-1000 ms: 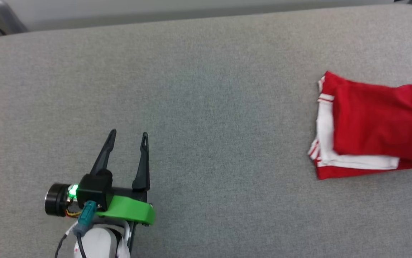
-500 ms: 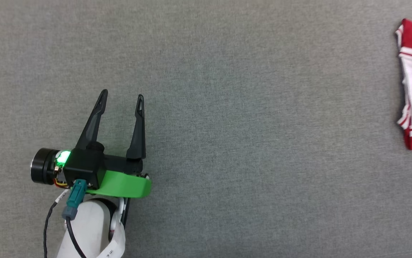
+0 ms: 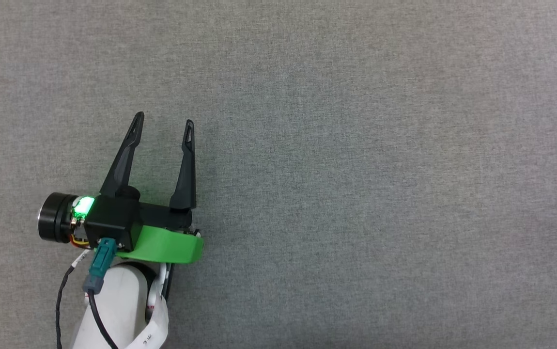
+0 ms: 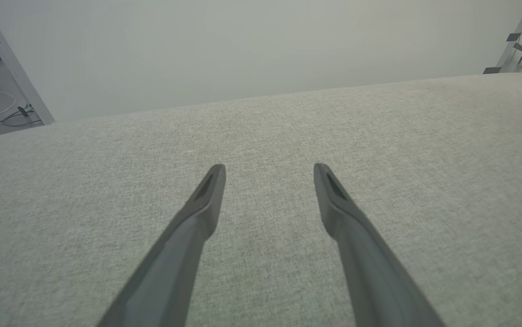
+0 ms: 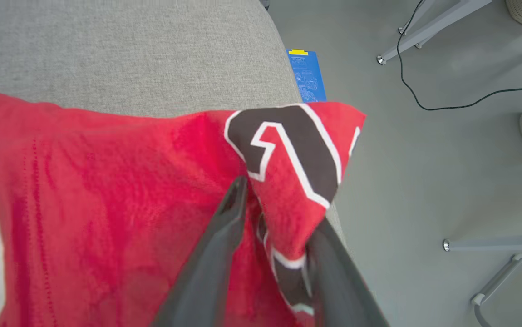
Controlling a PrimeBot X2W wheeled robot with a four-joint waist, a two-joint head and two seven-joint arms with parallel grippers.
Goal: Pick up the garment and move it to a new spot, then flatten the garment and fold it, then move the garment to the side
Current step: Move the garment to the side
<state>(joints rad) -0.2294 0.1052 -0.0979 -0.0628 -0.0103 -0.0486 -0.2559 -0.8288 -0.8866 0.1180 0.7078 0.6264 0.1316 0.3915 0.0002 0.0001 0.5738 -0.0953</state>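
Head camera panned left | left fingers [image 3: 122, 160] spread, empty | right fingers [image 5: 224, 227] apart around garment [image 5: 106, 181] fold, grip unclear

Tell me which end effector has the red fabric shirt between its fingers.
The right end effector: the red soft-fabric shirt bunches between its dark fingers. The left end effector stands open over bare grey cloth.

You are reading one mark in the right wrist view: a black numeral [image 5: 306, 136] edged in white is showing on the red garment [image 5: 106, 190], looking like a 1, partly folded. The blue card [image 5: 307, 77] on the floor [image 5: 424, 172] is carrying print too small to read.
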